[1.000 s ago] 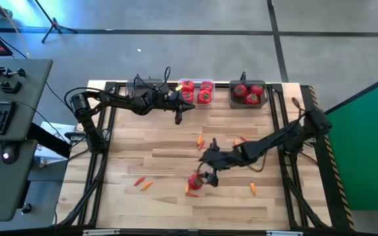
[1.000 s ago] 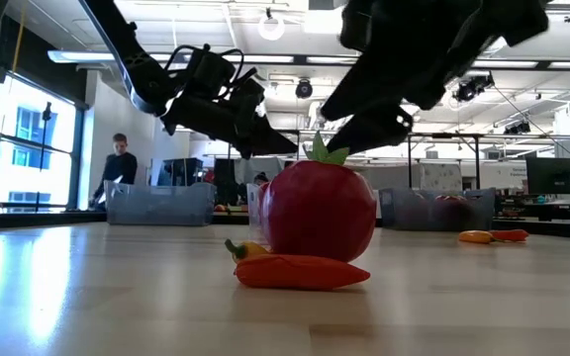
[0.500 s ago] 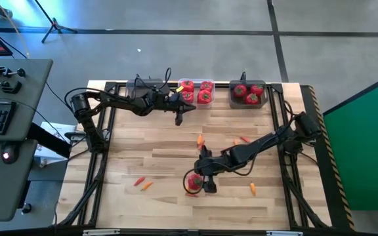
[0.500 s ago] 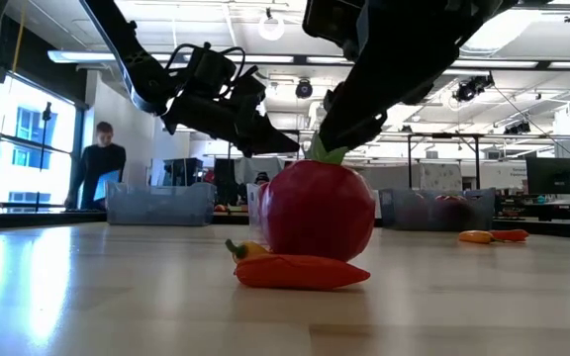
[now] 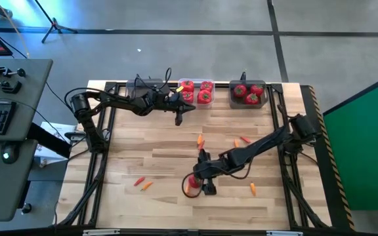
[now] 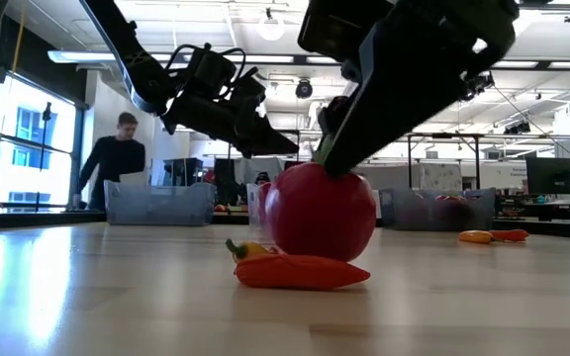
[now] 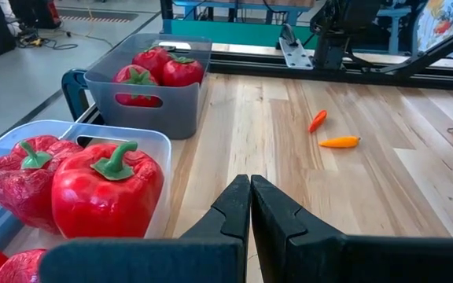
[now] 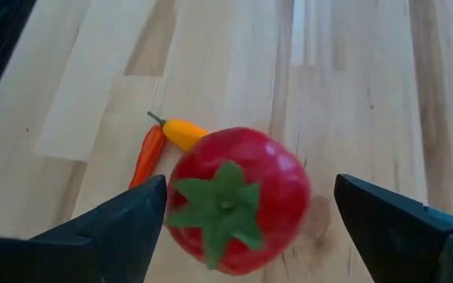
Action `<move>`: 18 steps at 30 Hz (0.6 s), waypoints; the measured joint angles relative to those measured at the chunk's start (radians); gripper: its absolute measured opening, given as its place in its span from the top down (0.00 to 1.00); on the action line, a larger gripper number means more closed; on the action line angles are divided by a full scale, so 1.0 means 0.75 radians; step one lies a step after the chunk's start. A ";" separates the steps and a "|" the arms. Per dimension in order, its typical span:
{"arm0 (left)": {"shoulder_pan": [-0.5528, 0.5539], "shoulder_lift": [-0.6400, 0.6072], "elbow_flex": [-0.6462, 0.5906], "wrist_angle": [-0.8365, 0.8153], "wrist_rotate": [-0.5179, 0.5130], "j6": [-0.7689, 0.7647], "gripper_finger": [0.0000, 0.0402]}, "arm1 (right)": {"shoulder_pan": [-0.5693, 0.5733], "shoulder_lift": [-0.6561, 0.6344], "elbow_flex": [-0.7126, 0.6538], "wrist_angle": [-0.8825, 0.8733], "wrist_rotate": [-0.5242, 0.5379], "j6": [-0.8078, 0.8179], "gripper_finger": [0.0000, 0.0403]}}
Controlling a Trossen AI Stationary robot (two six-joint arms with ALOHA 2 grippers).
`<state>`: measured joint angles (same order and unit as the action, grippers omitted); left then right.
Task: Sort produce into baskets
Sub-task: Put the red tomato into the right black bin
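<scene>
Our right gripper has its fingers spread wide apart, one on each side of the tomato, and in the right wrist view neither finger touches it. The tomato sits upright on the table near the front edge, green stem up, with a thin orange-red chili pepper lying against its base and a small yellow one just beside that. In the low view the right gripper hangs directly over the stem. We judge that we are about to close on the tomato, and the risks are plain: the round, glossy skin could squirt out sideways if the fingers close off-centre, and the chili pepper at its base could get pinched along with it or kicked across the table. Farther out, our left gripper waits with its fingers pressed together, holding nothing, just in front of the clear basket of peppers; the grey basket beside it already holds tomatoes. More chili peppers lie scattered on the table, well apart.
</scene>
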<state>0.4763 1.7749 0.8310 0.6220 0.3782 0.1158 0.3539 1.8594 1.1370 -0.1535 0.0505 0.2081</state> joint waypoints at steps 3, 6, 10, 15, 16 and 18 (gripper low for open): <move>0.000 0.000 0.000 -0.005 0.000 0.000 1.00 | 0.001 0.017 0.000 0.006 -0.002 0.000 0.11; 0.000 0.000 0.000 -0.013 0.000 0.000 1.00 | 0.001 0.038 0.000 0.017 -0.004 0.001 0.11; 0.000 0.000 0.000 -0.018 0.000 0.001 1.00 | 0.000 0.074 0.000 0.024 -0.012 0.001 0.11; 0.000 0.000 0.000 -0.028 0.000 0.001 1.00 | -0.019 0.080 0.001 0.022 -0.010 0.002 0.14; 0.002 0.000 0.000 -0.030 0.000 0.001 1.00 | -0.025 0.075 0.001 0.016 -0.010 0.002 0.16; 0.010 0.000 0.000 -0.029 -0.001 0.004 1.00 | -0.041 0.067 0.001 0.010 -0.010 0.011 0.20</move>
<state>0.4838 1.7750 0.8310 0.6004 0.3779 0.1188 0.3234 1.9096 1.1374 -0.1456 0.0427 0.2167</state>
